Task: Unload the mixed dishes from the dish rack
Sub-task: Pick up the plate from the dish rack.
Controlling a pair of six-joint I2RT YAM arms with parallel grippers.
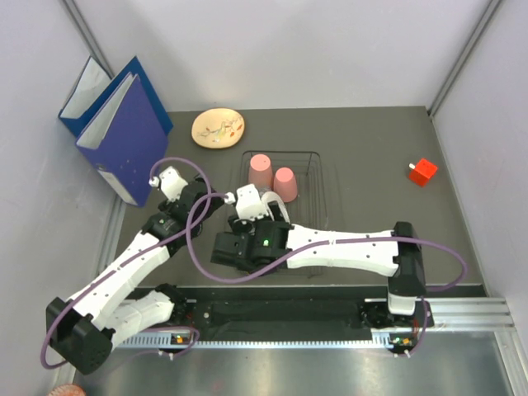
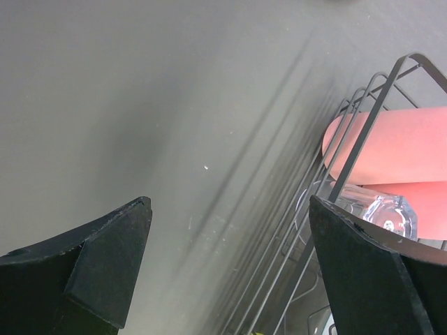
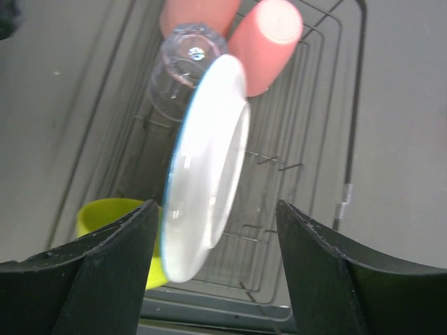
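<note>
- Okay, right end effector (image 3: 216, 209): fingers spread wide, one on each side of the white plate (image 3: 206, 167), gripping nothing. Can't tell if either finger touches the plate's rim.
- White plate is inside the dish rack (image 3: 279, 167), up on its edge and tilted, near the rack's middle.
- Lime-yellow bowl (image 3: 105, 216) is in the rack's near left corner, just beside the plate's lower edge and partly hidden by the left finger.
- Left end effector (image 2: 229, 209): jaws wide apart and empty, over bare counter (image 1: 371, 165) just outside the rack's left side.
- Clear glass (image 3: 185, 63) lies in the rack beyond the plate, its base toward the right wrist camera. It is close against the pink cups.
- Two pink cups sit at the rack's far end, side by side: left cup (image 1: 261, 171), right cup (image 1: 285, 183). Bases face up in the top view.
- Tan patterned plate (image 1: 219, 128) lies flat on the counter, outside the rack, past its far left corner.
- Blue ring binder (image 1: 124, 124) stands open at the far left, well apart from the rack.
- Small red cube (image 1: 422, 172) is on the counter, far right, well apart from the rack.
</note>
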